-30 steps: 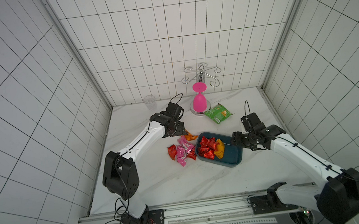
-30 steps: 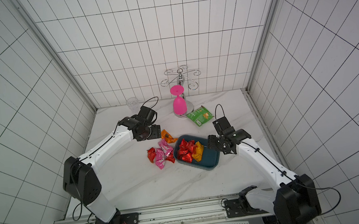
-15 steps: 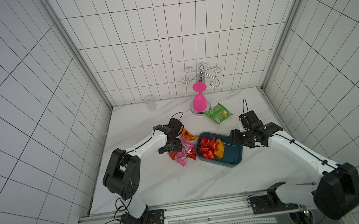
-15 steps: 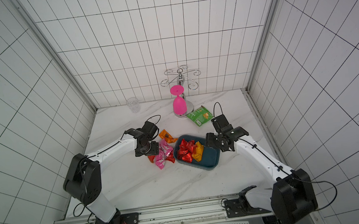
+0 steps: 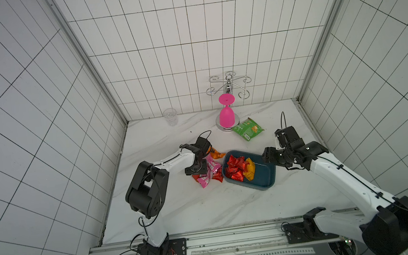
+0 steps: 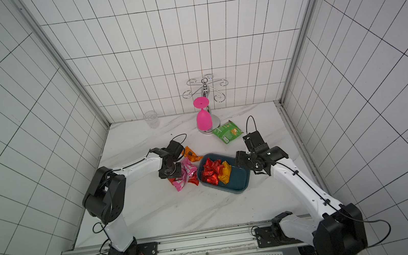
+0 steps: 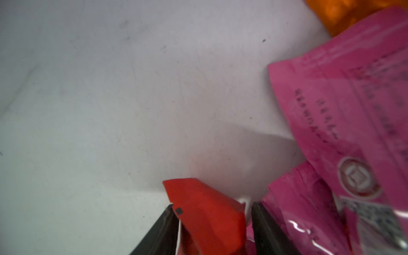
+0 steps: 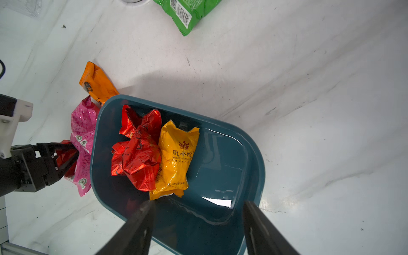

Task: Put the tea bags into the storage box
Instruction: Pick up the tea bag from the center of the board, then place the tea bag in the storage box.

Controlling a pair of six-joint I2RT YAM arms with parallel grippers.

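Far left: clear tumbler [image 5: 170, 116] at the back wall, well apart from everything. Ignore it.

Your left gripper [image 7: 213, 207] is low on the table [image 5: 195, 209], at the left edge of the loose tea bags [image 5: 208, 171]. Its jaws are narrow, with a red tea bag [image 7: 207, 220] between them. One jaw touches the foil and a sliver of gap shows at the other, so I cannot tell if the pinch is firm. The low, edge-on approach makes sense: the foil lies flat, so you need a raised corner. Pink sachets sit just beside that jaw, so you may drag a neighbour. The orange tea bag [image 5: 215, 154] lies behind, against the box corner.

Next is the storage box [image 5: 264, 176], just right of the pile and set at an angle. The boxed tea bags [image 8: 136, 154], red ones and a yellow one, are bunched at its left end. The right end is bare, so there is room to drop more. I'd judge you're about halfway.

Your right gripper [image 8: 198, 204] hovers at the box's right end, jaws wide and holding nothing. It looks parked clear of the left arm's path, maybe ready to steady the box.

The green packet [image 5: 248, 131] and pink goblet [image 5: 226, 117] are behind. Leave them.
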